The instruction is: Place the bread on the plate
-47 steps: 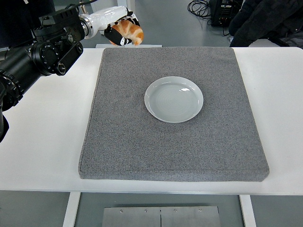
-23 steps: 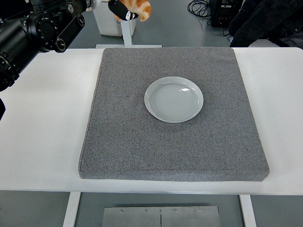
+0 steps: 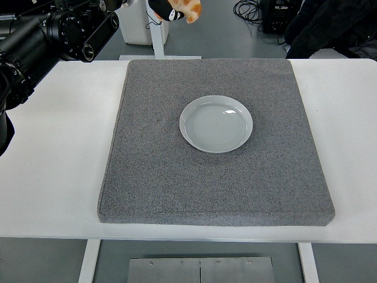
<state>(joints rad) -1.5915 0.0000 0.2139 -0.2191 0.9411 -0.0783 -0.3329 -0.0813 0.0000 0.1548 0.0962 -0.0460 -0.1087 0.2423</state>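
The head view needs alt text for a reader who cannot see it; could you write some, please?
The robot's left hand holds a piece of bread high at the picture's top edge, beyond an empty pale plate centred on a grey mat on a white table.

Plate [image 3: 216, 124] on mat [image 3: 153, 177] (centre), bread [image 3: 189, 8] behind, top middle

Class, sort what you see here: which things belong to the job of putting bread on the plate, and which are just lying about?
Part of the job:
bread, held in the left hand at the top edge
plate, empty, on the mat

Just there:
grey mat
white table
cables on the floor behind
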